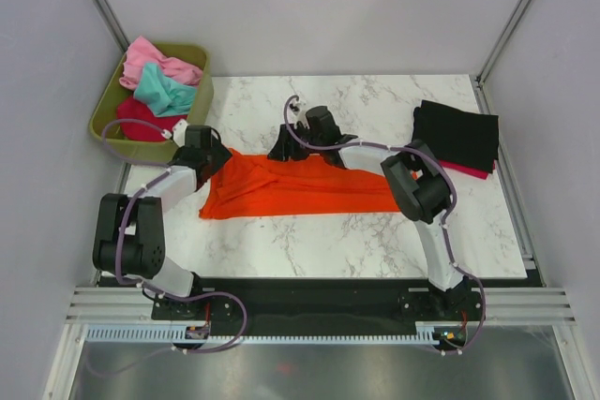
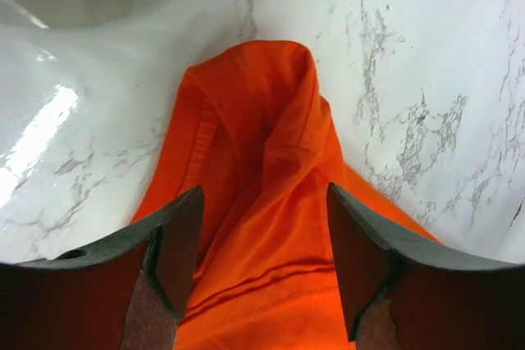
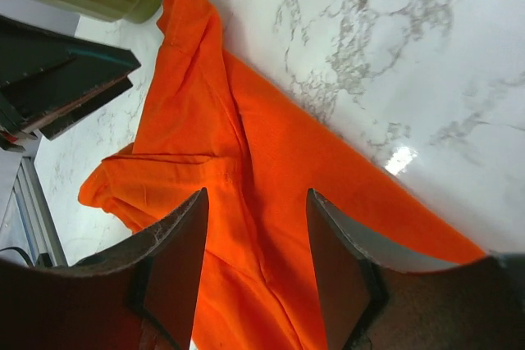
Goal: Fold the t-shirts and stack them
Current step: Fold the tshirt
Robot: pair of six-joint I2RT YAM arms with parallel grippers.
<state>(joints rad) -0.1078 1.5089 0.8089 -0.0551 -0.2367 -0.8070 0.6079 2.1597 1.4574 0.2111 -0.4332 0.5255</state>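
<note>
- At the left gripper (image 2: pixel 262 194): jaws spread wide, nothing pinched. A bunched ridge of the orange t-shirt (image 2: pixel 264 120) runs up between the two fingers.
- At the right gripper (image 3: pixel 256 196): jaws likewise spread apart, holding nothing. It is poised over a flat stretch of the same orange cloth, with a seam line passing below the gap.
- Orange t-shirt, overall: lies as a long, loosely folded band across the middle of the marble table (image 1: pixel 375 231). The left gripper is at its left end and the right gripper at its far edge near the middle. Whether either set of fingers touches the cloth cannot be told.
- Black t-shirt (image 1: pixel 457 133): folded, at the table's far right corner, well apart from the orange one.
- Crimson t-shirt (image 1: pixel 472 172): only a thin edge shows under the near side of the black one.
- Olive-green bin (image 1: pixel 202 91): sits off the table's far left corner, near the left gripper.
- Bin contents: pink t-shirt (image 1: pixel 150 61) at the far end, teal t-shirt (image 1: pixel 167 91) in the middle, dark red t-shirt (image 1: pixel 141 121) nearest, all crumpled.
</note>
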